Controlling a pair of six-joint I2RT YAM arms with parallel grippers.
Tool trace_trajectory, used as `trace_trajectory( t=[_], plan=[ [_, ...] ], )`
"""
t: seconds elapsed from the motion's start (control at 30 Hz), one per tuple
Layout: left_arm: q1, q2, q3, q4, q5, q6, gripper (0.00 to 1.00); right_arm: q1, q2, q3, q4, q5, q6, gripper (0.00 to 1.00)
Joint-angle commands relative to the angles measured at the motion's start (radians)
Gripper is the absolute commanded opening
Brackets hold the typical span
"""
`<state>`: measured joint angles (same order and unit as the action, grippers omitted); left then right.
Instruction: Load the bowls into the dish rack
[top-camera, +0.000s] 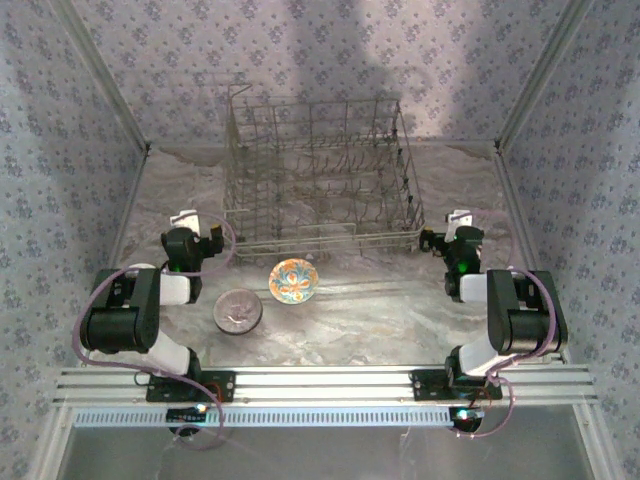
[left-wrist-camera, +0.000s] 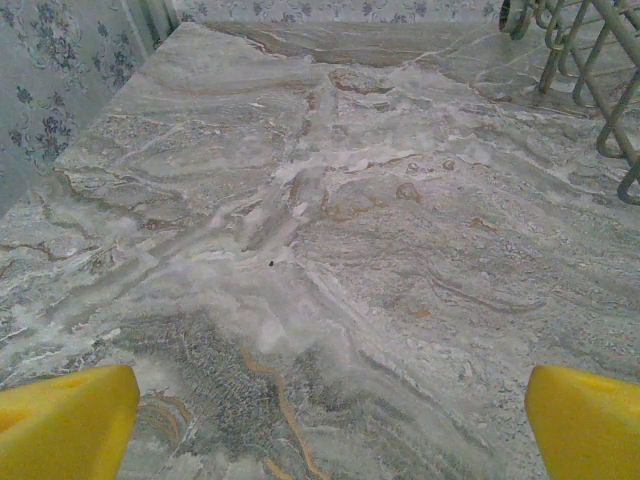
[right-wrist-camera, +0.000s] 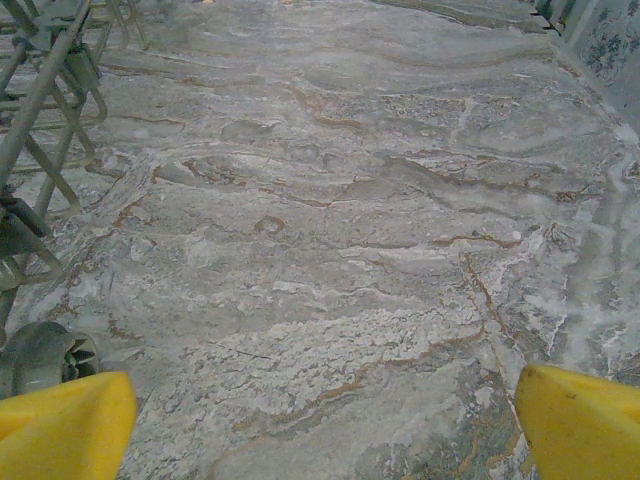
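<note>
1. Rear centre of table (top-camera: 400, 310): rack (top-camera: 320, 180), long side toward the arms, tall grid sides all round.
2. In front of rack's front-left part: patterned bowl (top-camera: 294, 281), on the table, near the front edge but apart from it.
3. Nearer and to the left: grey bowl (top-camera: 237, 311), just beside patterned bowl, not touching; close to left arm's elbow.
4. Off rack's front-left corner: left gripper (top-camera: 186, 220), over bare table. Spread wide, yellow fingers (left-wrist-camera: 60, 425) at the edges of the wrist view, nothing between.
5. Off rack's front-right corner: right gripper (top-camera: 460, 220), also over bare table. Spread wide too, fingers (right-wrist-camera: 585, 420) far apart, nothing held.
6. Rack wires at top right of left wrist view, at left edge of right wrist view, with a small wheel (right-wrist-camera: 40, 355) just beside the left finger.
7. Open room: bare strips between rack sides and walls, both sides; wide bare table from patterned bowl across to right arm.
8. Near edge: rail (top-camera: 320, 385) carrying both bases.
</note>
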<state>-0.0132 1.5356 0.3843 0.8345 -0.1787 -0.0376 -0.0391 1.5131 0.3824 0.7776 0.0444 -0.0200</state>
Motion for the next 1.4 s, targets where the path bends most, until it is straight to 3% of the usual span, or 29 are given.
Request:
trace_trajectory(
  t=[0.0,0.27,0.33,0.57,0.7,0.87,1.1,1.37],
  plan=[
    [0.006,-0.002,0.016,0.005,0.007,-0.006,0.99,0.005,0.007,0.016,0.018,-0.015,-0.006,0.99],
    [0.006,-0.003,0.016,0.006,0.008,-0.006,0.99,0.007,0.006,0.012,0.023,-0.010,-0.008,0.99],
    [0.013,-0.006,0.016,0.007,0.007,-0.016,0.99,0.014,-0.008,0.020,0.002,0.040,0.002,0.99],
    [0.044,-0.252,0.040,-0.247,-0.143,-0.118,0.99,0.050,-0.234,0.073,-0.253,0.158,0.016,0.99],
    [0.048,-0.466,0.156,-0.621,-0.131,-0.177,0.99,0.046,-0.447,0.155,-0.606,0.187,0.099,0.99],
    [0.049,-0.594,0.406,-1.054,0.023,-0.254,0.99,0.025,-0.594,0.330,-1.002,0.080,0.166,0.99],
    [0.011,-0.490,0.729,-1.342,0.286,-0.321,0.99,0.025,-0.477,0.606,-1.319,-0.167,0.174,0.99],
    [-0.098,-0.210,1.009,-1.503,0.370,-0.299,0.99,0.043,-0.309,0.800,-1.404,-0.296,0.176,0.99]
  ],
)
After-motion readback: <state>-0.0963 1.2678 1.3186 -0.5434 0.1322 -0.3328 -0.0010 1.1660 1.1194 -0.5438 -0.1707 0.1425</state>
